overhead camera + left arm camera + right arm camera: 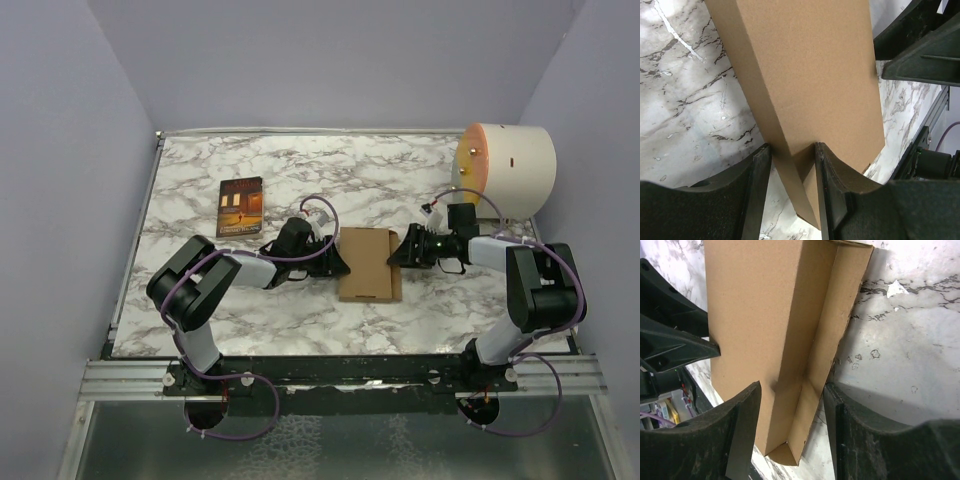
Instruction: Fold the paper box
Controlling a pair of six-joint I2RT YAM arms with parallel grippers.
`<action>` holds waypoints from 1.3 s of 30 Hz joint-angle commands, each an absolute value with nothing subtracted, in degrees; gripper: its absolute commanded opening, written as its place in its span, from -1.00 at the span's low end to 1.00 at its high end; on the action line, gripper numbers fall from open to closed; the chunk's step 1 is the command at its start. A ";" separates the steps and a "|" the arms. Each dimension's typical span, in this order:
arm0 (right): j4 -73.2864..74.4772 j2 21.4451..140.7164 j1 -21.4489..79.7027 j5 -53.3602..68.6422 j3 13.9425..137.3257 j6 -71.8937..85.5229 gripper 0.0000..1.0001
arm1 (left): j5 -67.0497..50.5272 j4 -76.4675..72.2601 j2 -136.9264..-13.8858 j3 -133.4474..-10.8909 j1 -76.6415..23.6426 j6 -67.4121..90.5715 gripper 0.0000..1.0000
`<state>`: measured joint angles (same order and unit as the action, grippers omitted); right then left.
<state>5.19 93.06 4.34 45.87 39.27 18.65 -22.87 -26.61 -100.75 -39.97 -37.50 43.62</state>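
From the overhead camera I see the paper box [368,262] lying flat in the middle of the marble surface [330,170], with an arm reaching in from each side. A dark book [240,207] sits well to its left and a large cream cylinder [512,165] stands at the far right corner. That view hides how the fingers meet the cardboard; only the wrist cameras give me that.

On the left wrist camera, the left fingers [757,195] are narrow and pinched on the box's folded side wall. One is against the outer face, the other on the edge of the top panel.

On the right wrist camera, the right fingers [742,435] stand apart astride the raised side flap. No gap shows between the outer finger and the cardboard, and I cannot tell whether the inner one touches the panel. This camera alone shows the hollow channel inside that flap.
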 commanded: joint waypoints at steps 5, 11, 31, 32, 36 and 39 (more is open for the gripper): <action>5.00 93.12 6.14 44.26 40.24 17.06 -0.14 | -19.07 -17.06 -105.36 -39.40 -39.46 40.85 -0.17; 4.63 92.72 6.66 45.95 40.36 17.39 -0.15 | -19.09 -16.80 -105.72 -40.07 -39.85 40.86 -0.17; 3.88 90.38 8.77 46.95 40.12 17.44 -0.15 | -18.86 -15.68 -107.21 -42.80 -41.40 40.89 -0.17; 4.13 90.19 9.13 46.11 40.15 17.07 -0.15 | -18.80 -15.48 -107.29 -43.12 -41.50 40.94 -0.17; 5.45 89.89 10.37 42.95 40.87 15.55 -0.14 | -18.33 -14.48 -107.45 -44.39 -42.16 40.88 -0.17; 5.92 89.76 11.08 41.58 41.30 14.97 -0.11 | -18.04 -13.76 -107.53 -45.35 -42.60 40.91 -0.17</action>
